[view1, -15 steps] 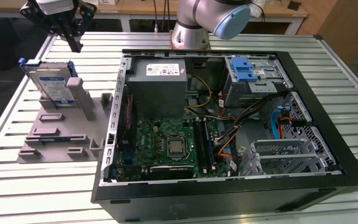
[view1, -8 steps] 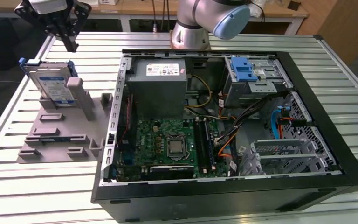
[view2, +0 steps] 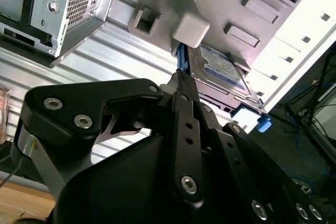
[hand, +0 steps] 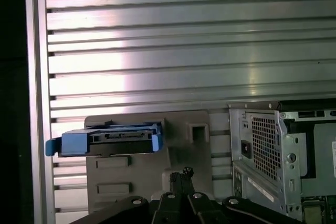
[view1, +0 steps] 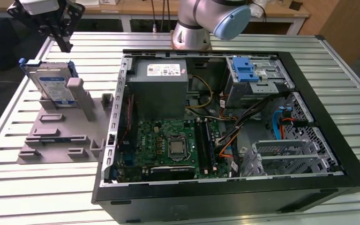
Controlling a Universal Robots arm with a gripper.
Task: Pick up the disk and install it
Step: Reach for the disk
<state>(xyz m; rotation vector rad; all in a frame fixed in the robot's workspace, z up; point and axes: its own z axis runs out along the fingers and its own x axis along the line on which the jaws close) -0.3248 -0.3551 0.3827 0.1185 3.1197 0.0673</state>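
Observation:
The disk (view1: 52,84), silver with a white-and-blue label and blue rails, stands tilted on edge against a post of the grey fixture block (view1: 55,136) at the exterior view's left. My gripper (view1: 64,48) hangs above and just behind the disk, clear of it, fingers together and holding nothing. In the second wrist view the gripper (view2: 181,80) points toward the disk (view2: 218,69). In the first wrist view the disk (hand: 110,139) shows end-on beyond the gripper (hand: 185,172).
An open computer case (view1: 230,187) lies on the slatted metal table (view1: 30,197) at the exterior view's right, with a grey power-supply box (view1: 164,89), a motherboard and a drive bay with a blue bracket (view1: 245,70). The arm's base stands behind the case.

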